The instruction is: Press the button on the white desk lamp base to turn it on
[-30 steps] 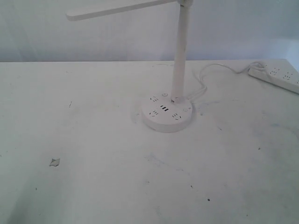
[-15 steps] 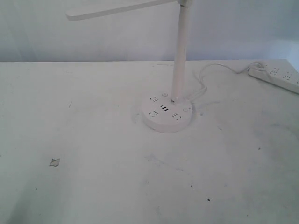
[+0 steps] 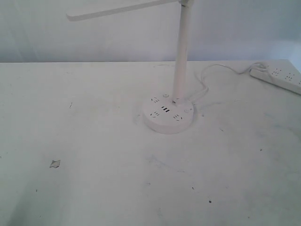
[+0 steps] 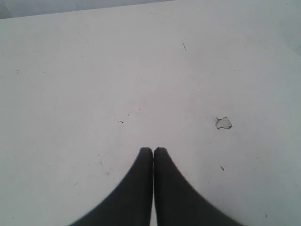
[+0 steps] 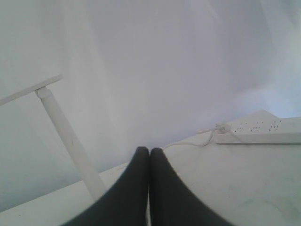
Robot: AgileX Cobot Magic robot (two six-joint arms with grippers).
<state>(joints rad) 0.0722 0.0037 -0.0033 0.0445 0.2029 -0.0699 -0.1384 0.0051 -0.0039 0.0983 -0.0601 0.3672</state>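
White desk lamp base (image 3: 168, 114) is being shown just toward 3 o'clock of the centre of the table (image 3: 94, 141) in the exterior view. The pole of the white desk lamp (image 3: 181, 56) is rising from the base's 12 o'clock edge, and the head bar (image 3: 117, 9) is being carried out toward 10 o'clock. Over the last second nothing is being altered: the base, the power strip (image 3: 277, 76) at 2 o'clock of it and the paper scrap (image 3: 55, 163) at 8 o'clock are being kept in place, and neither arm is being brought into the exterior view. The left gripper (image 4: 153, 150) is being held with its jaws pressed together on nothing, over bare table near the scrap. The right gripper (image 5: 149, 150) is likewise being held closed and empty, near the pole. Small round marks are being seen on the base top, but which one is the button cannot be told. The press is being judged as not yet begun, with the whole approach outstanding.
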